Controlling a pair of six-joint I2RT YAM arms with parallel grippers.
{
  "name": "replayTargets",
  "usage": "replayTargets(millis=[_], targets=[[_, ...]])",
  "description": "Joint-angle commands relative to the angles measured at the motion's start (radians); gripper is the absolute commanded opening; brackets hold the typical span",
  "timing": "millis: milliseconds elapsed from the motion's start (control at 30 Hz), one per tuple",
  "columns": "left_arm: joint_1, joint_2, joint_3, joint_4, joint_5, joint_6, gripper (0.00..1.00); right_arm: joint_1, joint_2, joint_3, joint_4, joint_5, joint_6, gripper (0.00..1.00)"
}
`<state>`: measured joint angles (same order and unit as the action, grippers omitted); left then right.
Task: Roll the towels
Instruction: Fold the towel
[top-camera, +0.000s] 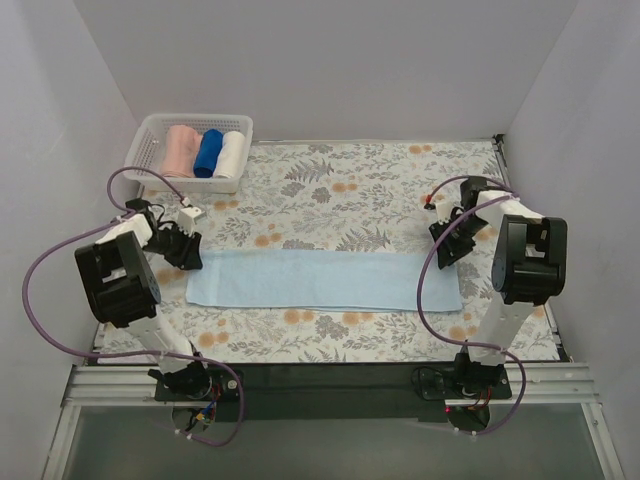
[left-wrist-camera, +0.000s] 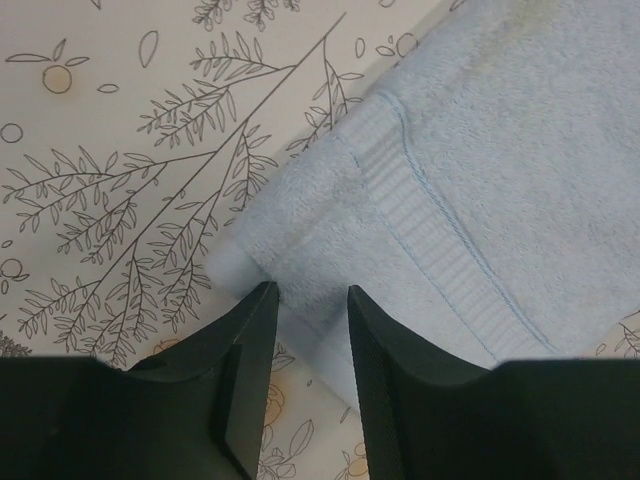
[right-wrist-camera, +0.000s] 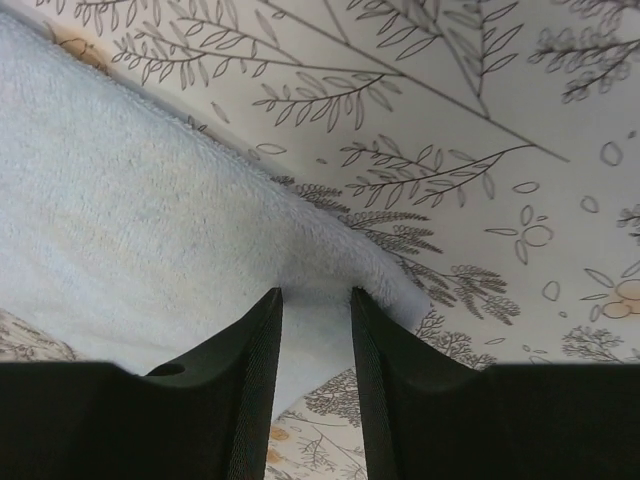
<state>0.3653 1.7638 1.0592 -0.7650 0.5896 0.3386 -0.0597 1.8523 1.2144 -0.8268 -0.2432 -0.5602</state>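
A light sky-blue towel (top-camera: 320, 280) lies flat as a long folded strip across the middle of the floral tablecloth. My left gripper (top-camera: 190, 258) is at its left end. In the left wrist view the gripper (left-wrist-camera: 305, 295) is open, its jaws a small gap apart over the towel's far left corner (left-wrist-camera: 300, 260). My right gripper (top-camera: 446, 250) is at the towel's right end. In the right wrist view it (right-wrist-camera: 316, 295) is open over the far right corner (right-wrist-camera: 340, 265). A salmon-pink towel (top-camera: 180, 150) lies rolled in the basket.
A white basket (top-camera: 150, 130) stands at the back left and also holds a dark royal-blue roll (top-camera: 208, 153) and a white roll (top-camera: 231, 153). The floral cloth (top-camera: 350, 190) covers the table. Grey walls close in on the left, back and right.
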Motion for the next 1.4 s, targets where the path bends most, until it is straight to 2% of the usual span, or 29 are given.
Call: replayTargets(millis=[0, 100, 267, 367, 400, 500, 633, 767, 967, 1100, 1367], targets=[[0.003, 0.049, 0.031, 0.101, -0.073, -0.076, 0.32, -0.005, 0.053, 0.062, 0.098, 0.100, 0.019, 0.34], [-0.002, 0.089, 0.090, 0.087, -0.054, -0.093, 0.32, -0.005, 0.082, 0.086, 0.094, 0.117, 0.019, 0.33], [-0.023, 0.089, 0.180, 0.047, -0.008, -0.116, 0.34, -0.005, 0.032, 0.094, 0.071, 0.105, 0.003, 0.33], [-0.023, 0.050, 0.216, 0.013, 0.027, -0.131, 0.42, -0.009, -0.030, 0.123, 0.060, 0.074, 0.002, 0.38], [-0.025, 0.033, 0.213, 0.009, 0.030, -0.138, 0.48, -0.012, -0.036, 0.155, 0.058, 0.070, 0.005, 0.40], [-0.029, -0.050, 0.188, 0.007, 0.035, -0.157, 0.55, -0.026, -0.035, 0.210, 0.037, 0.068, 0.022, 0.42], [-0.028, -0.189, 0.118, 0.042, 0.044, -0.197, 0.60, -0.037, -0.024, 0.244, -0.012, 0.084, 0.039, 0.41], [-0.037, -0.256, 0.055, 0.049, 0.058, -0.201, 0.63, -0.037, -0.041, 0.179, -0.044, 0.044, 0.045, 0.35], [-0.040, -0.285, -0.019, 0.070, 0.059, -0.196, 0.62, -0.037, 0.007, 0.138, -0.006, 0.082, 0.082, 0.25], [-0.042, -0.296, -0.030, 0.073, 0.056, -0.196, 0.62, -0.037, 0.090, 0.210, 0.017, 0.114, 0.103, 0.10], [-0.049, -0.271, -0.031, 0.095, 0.046, -0.216, 0.61, -0.031, 0.314, 0.433, 0.029, 0.143, 0.128, 0.07]])
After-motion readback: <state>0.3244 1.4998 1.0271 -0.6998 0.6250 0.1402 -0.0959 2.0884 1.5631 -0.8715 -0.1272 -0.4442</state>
